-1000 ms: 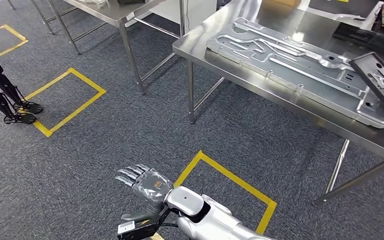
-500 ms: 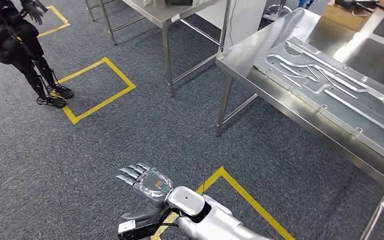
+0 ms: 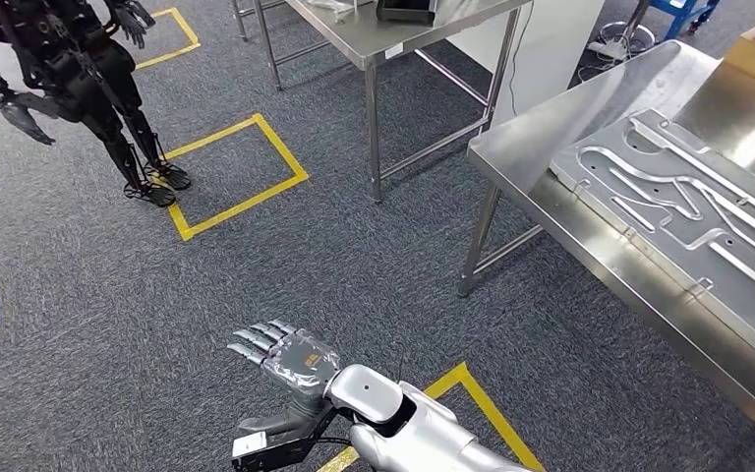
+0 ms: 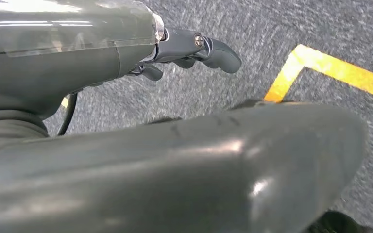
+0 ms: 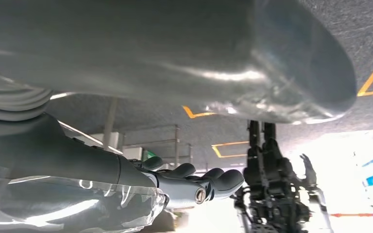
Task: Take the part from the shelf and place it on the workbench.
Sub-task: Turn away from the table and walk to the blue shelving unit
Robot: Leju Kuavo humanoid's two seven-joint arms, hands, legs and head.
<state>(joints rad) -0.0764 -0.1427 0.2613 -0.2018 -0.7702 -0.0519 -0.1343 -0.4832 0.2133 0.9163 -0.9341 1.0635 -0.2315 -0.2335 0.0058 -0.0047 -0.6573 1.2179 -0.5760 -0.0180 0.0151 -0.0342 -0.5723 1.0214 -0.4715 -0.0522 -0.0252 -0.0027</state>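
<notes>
Right hand (image 3: 285,359) low over the carpet, fingers loosely extended, holding nothing; left hand (image 4: 194,48) likewise empty, fingers slightly curled. No shelf identifiable. Workbench (image 3: 541,138) lies well off to the right, its long edge running away on a diagonal, so the right arm is nearer.

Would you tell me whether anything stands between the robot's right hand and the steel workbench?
Nothing visible does. Between the empty right hand and the workbench lies only carpet marked with yellow tape. A large metal plate already covers much of the benchtop, leaving a bare stretch near its corner.
</notes>
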